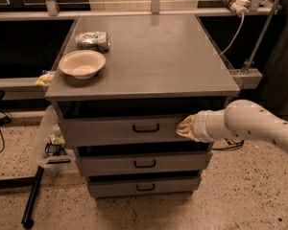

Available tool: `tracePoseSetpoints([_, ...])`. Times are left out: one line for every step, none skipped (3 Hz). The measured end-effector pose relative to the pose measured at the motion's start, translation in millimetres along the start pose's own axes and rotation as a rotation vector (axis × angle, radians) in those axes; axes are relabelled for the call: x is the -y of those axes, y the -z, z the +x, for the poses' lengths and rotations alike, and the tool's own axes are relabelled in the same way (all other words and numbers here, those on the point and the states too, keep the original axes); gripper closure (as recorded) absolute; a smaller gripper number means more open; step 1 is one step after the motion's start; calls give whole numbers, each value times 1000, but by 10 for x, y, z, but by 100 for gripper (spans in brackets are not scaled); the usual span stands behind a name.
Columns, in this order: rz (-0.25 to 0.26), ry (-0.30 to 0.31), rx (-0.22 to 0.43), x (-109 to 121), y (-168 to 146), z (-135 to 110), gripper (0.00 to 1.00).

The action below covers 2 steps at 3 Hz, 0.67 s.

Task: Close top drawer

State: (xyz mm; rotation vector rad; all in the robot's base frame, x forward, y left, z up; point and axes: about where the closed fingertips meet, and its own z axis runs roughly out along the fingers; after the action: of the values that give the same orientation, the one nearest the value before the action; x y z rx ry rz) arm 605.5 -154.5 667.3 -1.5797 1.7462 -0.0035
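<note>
Found the gripper [185, 127] pressed against the right part of the top drawer [105, 129], just beside its dark bar handle [146, 127]. Found it clenched. Judged the step in hand to be the last of the push. Best done straight and level into the cabinet, with pressure kept close to the handle to avoid skewing the drawer on its runners, and eased off once seated. Saw a wide grey metal front, flat and plain, uppermost of three, directly under the tabletop [153, 56] with a dark gap above. Looked nearly home; could not tell whether fully shut.
</note>
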Motion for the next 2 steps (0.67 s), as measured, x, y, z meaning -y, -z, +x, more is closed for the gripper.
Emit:
tracePoseSetpoints([-63, -21, 16, -255, 295, -106, 100])
tracePoseSetpoints([-107, -45, 42, -492, 752, -291, 100])
